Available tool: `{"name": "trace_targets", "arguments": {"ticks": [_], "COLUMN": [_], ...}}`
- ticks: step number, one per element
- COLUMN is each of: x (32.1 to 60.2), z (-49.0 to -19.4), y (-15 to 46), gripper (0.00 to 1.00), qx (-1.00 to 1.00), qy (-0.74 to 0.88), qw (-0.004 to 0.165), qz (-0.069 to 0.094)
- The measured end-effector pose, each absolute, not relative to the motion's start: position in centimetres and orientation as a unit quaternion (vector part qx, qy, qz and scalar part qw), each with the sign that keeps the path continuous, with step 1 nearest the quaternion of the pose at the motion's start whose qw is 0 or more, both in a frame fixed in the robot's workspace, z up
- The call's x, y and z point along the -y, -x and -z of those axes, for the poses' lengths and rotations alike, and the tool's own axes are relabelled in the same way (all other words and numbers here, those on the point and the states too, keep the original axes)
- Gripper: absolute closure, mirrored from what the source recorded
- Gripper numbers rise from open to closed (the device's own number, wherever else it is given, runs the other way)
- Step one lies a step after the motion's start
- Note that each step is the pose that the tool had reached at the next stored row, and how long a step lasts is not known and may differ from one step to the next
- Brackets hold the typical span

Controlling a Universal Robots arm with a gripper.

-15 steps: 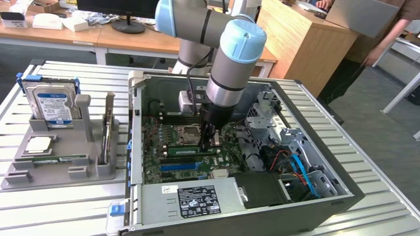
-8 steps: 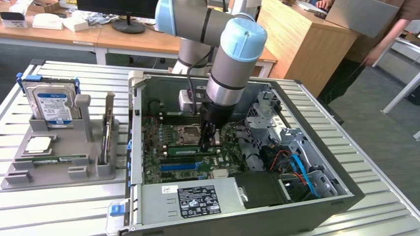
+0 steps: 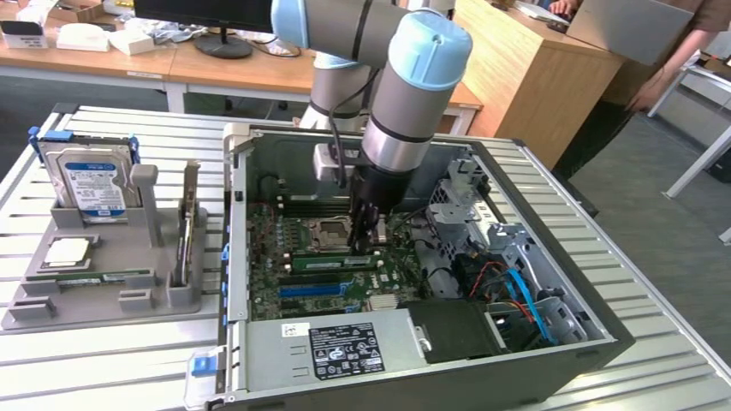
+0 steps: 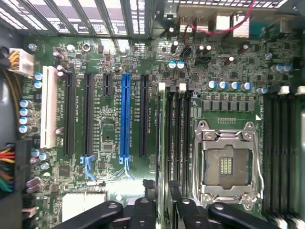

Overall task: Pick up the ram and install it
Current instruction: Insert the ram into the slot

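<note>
A green ram stick stands on edge in a motherboard slot inside the open computer case, just in front of the CPU socket. My gripper hangs straight down over the board right above that stick, with its dark fingers apart and nothing visibly clamped. In the wrist view the fingertips of the gripper frame the row of memory slots beside the CPU socket. I cannot tell whether the fingers touch the stick.
A grey holder tray at the exterior view's left carries a hard drive, a chip, a flat green stick and an upright card. A power supply, a drive cage and cables crowd the case.
</note>
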State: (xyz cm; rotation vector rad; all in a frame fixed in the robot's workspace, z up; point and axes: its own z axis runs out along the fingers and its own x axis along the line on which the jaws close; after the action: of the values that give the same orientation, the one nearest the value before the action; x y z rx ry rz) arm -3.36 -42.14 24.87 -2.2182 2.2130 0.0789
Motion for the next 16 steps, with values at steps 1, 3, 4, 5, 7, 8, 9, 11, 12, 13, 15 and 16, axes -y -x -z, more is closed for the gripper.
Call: {"name": "trace_targets", "arguments": {"ticks": [1,3,4,5,7,8,9,11,12,13,15,16], "x": [42.1,42.1,42.1,42.1,42.1,42.1,42.1,42.1,42.1,42.1,42.1,42.1], "z": [-25.2,-25.9,-26.2,-26.6,-27.2,-27.5,-27.8,-28.3,-28.6,-28.8,-29.4,-29.7], "y": [3.4,3.4,3.4,3.4,3.4,3.4,3.4,3.4,3.4,3.4,3.4,3.4], "gripper": [0.75,0.75,0.75,0.75,0.75,0.75,0.75,0.75,0.75,0.75,0.75,0.75], "qx": [-0.706,-0.706,-0.706,-0.706,-0.706,-0.706,-0.706,-0.706,-0.706,-0.706,-0.706,-0.706], "qy": [0.708,0.708,0.708,0.708,0.708,0.708,0.708,0.708,0.708,0.708,0.708,0.708], "qw": [0.004,0.004,0.004,0.004,0.004,0.004,0.004,0.004,0.004,0.004,0.004,0.004], "qz": [-0.025,-0.025,-0.025,-0.025,-0.025,-0.025,-0.025,-0.025,-0.025,-0.025,-0.025,-0.025]}}
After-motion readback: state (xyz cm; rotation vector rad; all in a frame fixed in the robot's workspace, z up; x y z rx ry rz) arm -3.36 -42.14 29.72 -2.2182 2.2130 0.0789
